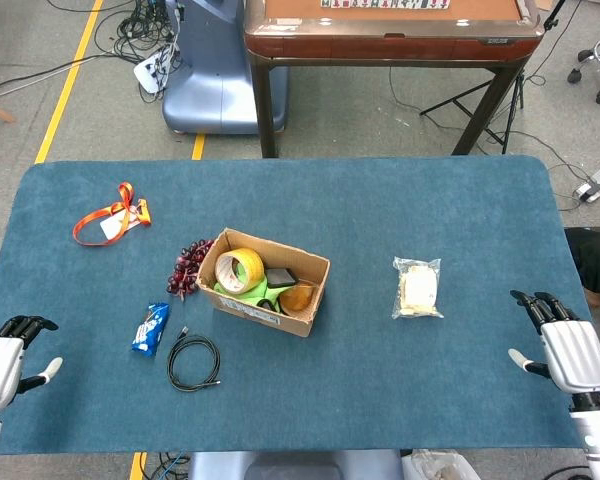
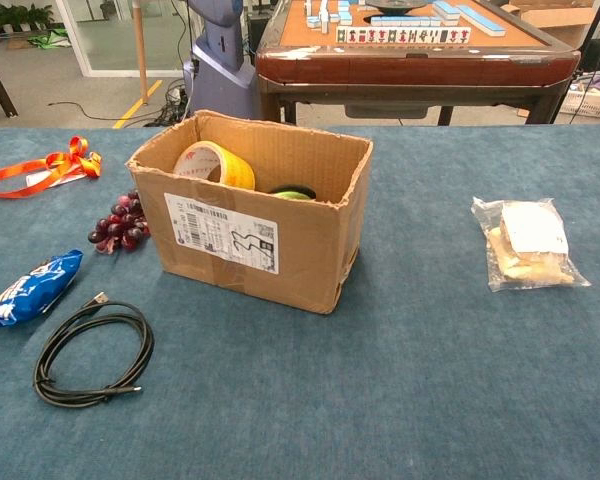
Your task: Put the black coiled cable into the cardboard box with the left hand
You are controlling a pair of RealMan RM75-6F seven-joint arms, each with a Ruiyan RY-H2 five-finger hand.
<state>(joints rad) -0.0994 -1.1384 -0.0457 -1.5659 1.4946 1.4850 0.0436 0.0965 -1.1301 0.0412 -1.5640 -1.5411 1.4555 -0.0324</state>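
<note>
Cable (image 1: 194,361) lying flat on the blue table (image 1: 380,210), toward the front edge and left of center, just in front of the cardboard box (image 1: 302,313) and apart from it. The left hand (image 1: 2,362) is hovering above the front left corner of the table, well apart from the cable, with its fingers spread and nothing in its grasp. The right hand (image 1: 565,349) is hovering above the right edge near the front, likewise spread and holding nothing. Neither hand is showing in the chest view.

The cable is appearing as a thin black cord wound into a loose round coil of a few turns, with one plug end sticking out at the upper left of the loop (image 2: 92,352) and the other end lying along its lower right.

The box is standing open-topped, a white label on its front wall, and is holding a roll of yellow tape (image 2: 215,163) among other items. A blue snack packet (image 1: 151,329) is lying just left of the cable, and a bunch of dark grapes (image 1: 188,266) is sitting against the box's left side. An orange ribbon (image 1: 111,217) is lying toward the back left, and a clear bag of food (image 1: 419,288) is lying right of the box.
</note>
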